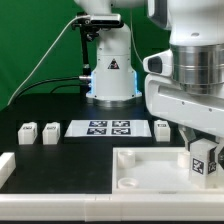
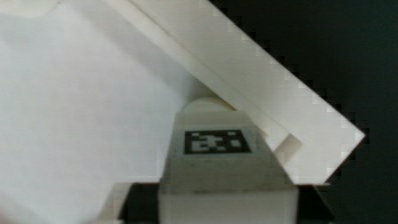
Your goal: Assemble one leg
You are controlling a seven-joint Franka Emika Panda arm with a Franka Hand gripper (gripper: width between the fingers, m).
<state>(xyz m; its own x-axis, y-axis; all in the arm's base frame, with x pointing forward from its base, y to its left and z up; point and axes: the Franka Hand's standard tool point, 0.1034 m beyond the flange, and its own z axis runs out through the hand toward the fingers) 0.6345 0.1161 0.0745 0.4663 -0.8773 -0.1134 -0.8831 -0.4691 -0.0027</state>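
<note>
I see a black worktop [image 1: 60,165] before a green backdrop [image 1: 35,40]. The white tray [image 1: 150,172] sits near the front; my gripper [image 1: 203,150] pinches the leg [image 1: 205,160] upright over its corner on the exterior view's right. Three more legs [image 1: 28,132] flank the marker board [image 1: 108,128].
</note>
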